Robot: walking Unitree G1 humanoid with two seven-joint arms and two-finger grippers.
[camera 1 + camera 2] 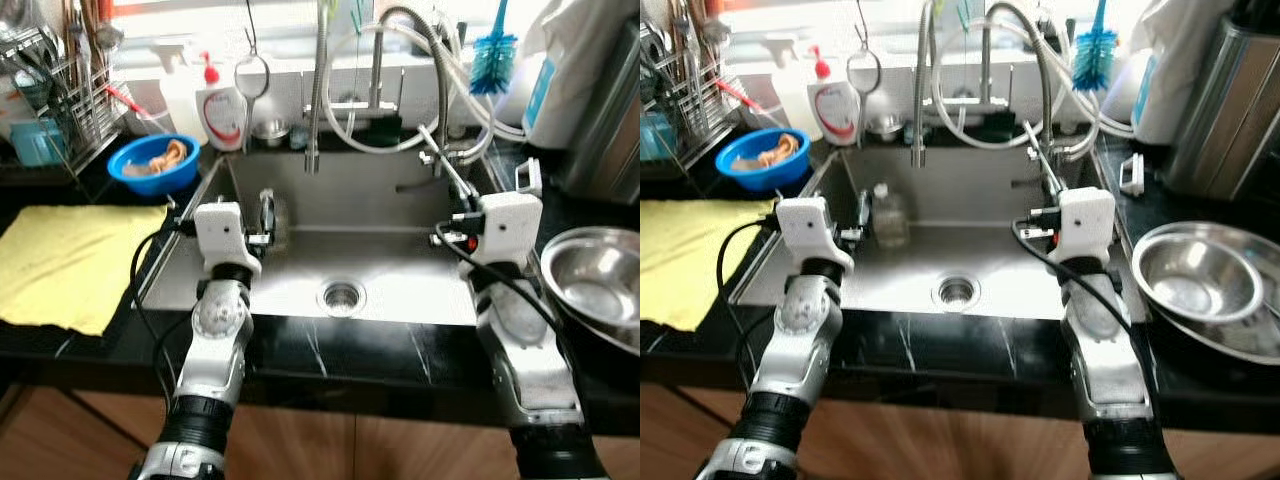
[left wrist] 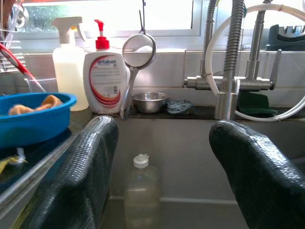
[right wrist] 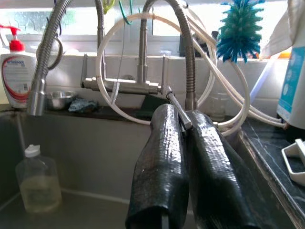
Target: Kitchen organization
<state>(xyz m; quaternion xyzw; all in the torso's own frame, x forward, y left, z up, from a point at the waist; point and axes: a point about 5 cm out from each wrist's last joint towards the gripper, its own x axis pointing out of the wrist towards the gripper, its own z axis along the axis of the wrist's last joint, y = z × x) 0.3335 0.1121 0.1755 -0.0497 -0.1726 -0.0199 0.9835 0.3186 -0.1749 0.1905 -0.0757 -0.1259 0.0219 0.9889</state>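
Hovering over steel sink [image 1: 400,275], left gripper [image 2: 159,167] textured fingers wide, clear plastic bottle [image 2: 141,193] between, right gripper [image 3: 188,167] prob. closed on thin metal rod

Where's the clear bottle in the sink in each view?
Left eye: clear bottle at the sink's back left, just ahead of the left gripper.
Right eye: same spot.
Left wrist: between the open jaws.
Right wrist: beside the sink's side wall.
Shared landmark: red-capped soap dispenser.
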